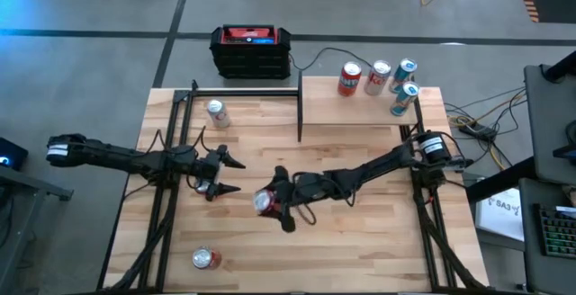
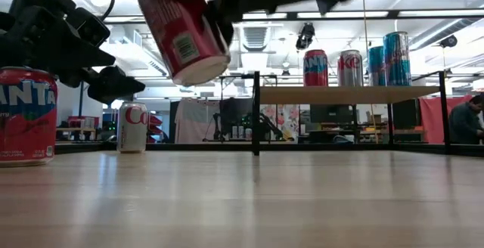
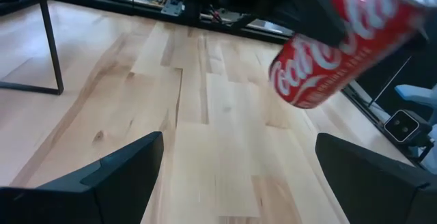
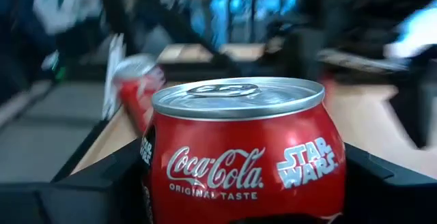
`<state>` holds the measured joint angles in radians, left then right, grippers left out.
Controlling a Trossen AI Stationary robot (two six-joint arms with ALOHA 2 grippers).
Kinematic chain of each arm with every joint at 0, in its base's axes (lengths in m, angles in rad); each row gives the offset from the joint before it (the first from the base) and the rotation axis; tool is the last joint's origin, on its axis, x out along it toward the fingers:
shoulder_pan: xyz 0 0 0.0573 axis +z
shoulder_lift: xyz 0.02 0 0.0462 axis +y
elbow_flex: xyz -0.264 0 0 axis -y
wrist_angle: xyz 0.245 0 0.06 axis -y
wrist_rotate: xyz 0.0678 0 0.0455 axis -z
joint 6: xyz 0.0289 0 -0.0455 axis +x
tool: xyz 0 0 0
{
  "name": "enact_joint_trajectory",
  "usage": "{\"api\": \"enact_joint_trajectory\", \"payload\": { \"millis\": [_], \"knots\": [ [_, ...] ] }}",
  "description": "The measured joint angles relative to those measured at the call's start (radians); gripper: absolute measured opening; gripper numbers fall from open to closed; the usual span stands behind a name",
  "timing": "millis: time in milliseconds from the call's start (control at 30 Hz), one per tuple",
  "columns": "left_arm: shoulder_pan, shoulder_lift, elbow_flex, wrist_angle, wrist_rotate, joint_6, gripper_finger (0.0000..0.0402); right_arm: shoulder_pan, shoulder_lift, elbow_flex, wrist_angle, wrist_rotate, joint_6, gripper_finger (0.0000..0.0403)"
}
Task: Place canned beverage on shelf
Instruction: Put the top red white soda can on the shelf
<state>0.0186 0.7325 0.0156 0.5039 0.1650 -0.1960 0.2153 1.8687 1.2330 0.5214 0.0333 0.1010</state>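
Note:
A red Coca-Cola can (image 1: 266, 202) hangs above the middle of the table with my right gripper (image 1: 275, 202) shut on it; the low view shows the can (image 2: 184, 36) tilted and high off the wood. The shelf (image 1: 346, 111), a pale board on black posts, stands at the far right and carries several cans (image 1: 378, 79). My left gripper (image 1: 236, 175) waits open, left of the held can, its fingers (image 3: 123, 173) with nothing between them. My right gripper pinches the can's side wall (image 4: 153, 176) between its two fingers, one on each side, below the lid (image 4: 235, 94). The fingers reach in nearly level from the table's right side. The can is lifted clear of the table and tilted, its base (image 2: 203, 68) lowest.
A silver Diet Coke can (image 1: 216, 112) stands at the far left of the table, and a red Fanta can (image 1: 205, 259) stands near the front edge. A black-and-red box (image 1: 251, 50) sits beyond the table's far edge. Black frame posts (image 1: 300, 106) border the shelf.

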Motion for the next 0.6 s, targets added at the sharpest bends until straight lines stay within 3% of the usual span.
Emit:
{"api": "enact_joint_trajectory", "payload": {
  "millis": [300, 600],
  "knots": [
    [0.0, 0.008, 0.001, 0.0, 0.0, 0.0, 0.0368, -0.026, 0.0, -0.281, 0.518, 0.159, 0.073, 0.0294],
    [0.0, 0.007, 0.001, 0.001, 0.0, 0.0, 0.0369, -0.031, 0.079, -0.338, 0.608, 0.276, 0.102, 0.0294]
  ]
}}
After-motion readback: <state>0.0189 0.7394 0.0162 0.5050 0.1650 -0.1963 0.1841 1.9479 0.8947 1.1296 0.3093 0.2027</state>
